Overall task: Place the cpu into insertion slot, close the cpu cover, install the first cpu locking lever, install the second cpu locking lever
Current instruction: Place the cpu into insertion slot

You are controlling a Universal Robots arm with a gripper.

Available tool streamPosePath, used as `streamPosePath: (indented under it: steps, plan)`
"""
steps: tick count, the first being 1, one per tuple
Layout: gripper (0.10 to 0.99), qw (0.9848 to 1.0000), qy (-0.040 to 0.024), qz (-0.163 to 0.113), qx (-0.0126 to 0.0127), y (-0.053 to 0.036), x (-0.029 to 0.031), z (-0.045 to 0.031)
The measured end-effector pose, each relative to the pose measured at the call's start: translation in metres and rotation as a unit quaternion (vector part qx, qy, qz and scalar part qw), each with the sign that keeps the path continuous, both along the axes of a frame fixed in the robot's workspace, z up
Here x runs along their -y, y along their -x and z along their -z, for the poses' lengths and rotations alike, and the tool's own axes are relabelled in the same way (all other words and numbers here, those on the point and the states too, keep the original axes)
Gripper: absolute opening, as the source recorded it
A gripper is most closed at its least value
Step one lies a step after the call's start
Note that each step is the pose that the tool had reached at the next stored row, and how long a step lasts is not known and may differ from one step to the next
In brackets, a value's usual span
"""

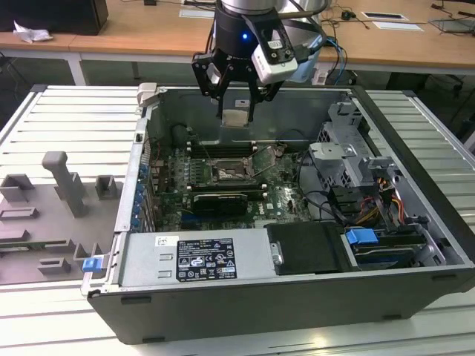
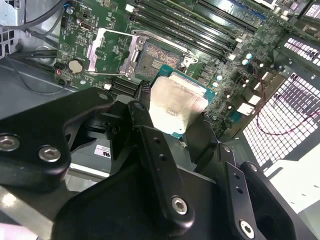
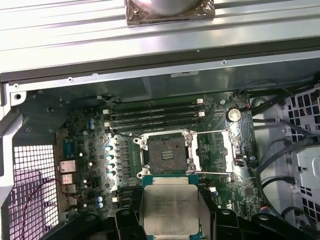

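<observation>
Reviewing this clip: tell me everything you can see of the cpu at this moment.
The cpu is a small flat square chip with a pale silvery-beige metal top, faintly printed, and a green edge around the lid in the first wrist view. It sits top up in the gripper, clamped on two opposite sides by black fingers. It hangs in the air over the open computer case, apart from the insertion slot, which lies bare below.
</observation>
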State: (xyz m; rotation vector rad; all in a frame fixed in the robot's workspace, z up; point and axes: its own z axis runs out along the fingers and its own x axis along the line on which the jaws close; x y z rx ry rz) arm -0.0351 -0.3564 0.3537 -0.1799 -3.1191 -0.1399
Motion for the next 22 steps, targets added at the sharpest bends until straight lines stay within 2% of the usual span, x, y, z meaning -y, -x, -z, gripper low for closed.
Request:
streamPosePath:
  steps: [11, 22]
  plan:
    - [0.529, 0.9997, 0.0001, 0.023, 0.0000, 0.0000, 0.0000, 0.0003]
    - [0.529, 0.9985, 0.0001, 0.055, 0.0000, 0.0000, 0.0000, 0.0007]
